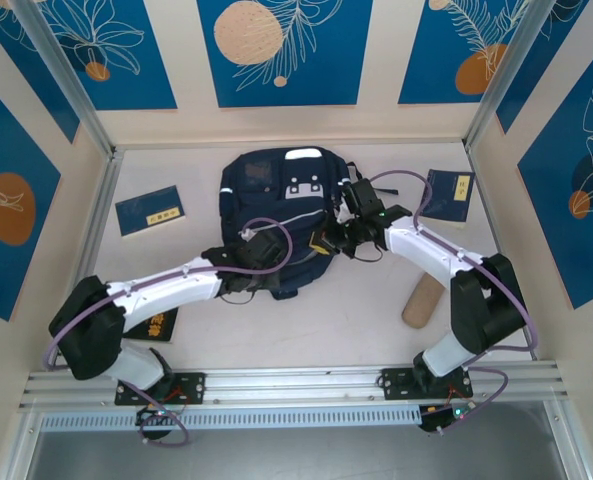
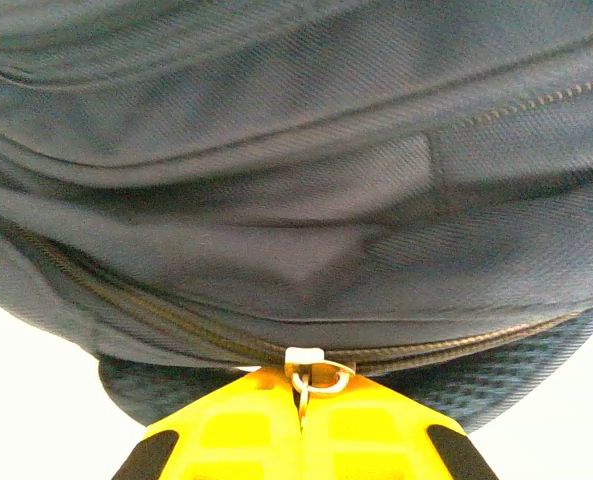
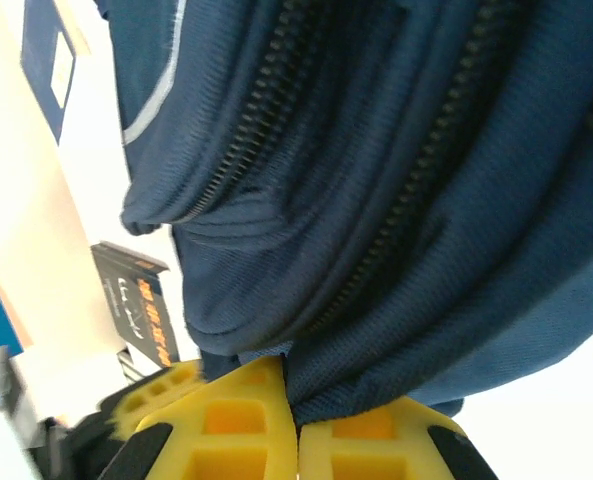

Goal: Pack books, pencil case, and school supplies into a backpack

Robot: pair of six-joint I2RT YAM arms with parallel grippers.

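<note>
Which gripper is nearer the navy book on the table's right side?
Right. The right gripper pinches the backpack on the side facing that book; the left gripper holds a zipper pull at its near-left edge.

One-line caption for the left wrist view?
The left gripper pinches the zipper pull of the navy backpack, seen close up.

My white-shelled left arm [image 1: 166, 285] and right arm [image 1: 426, 250] carry black joints and purple cables [image 1: 290, 246]; my yellow plastic fingers [image 2: 226, 430], lower frame, have black corners.
</note>
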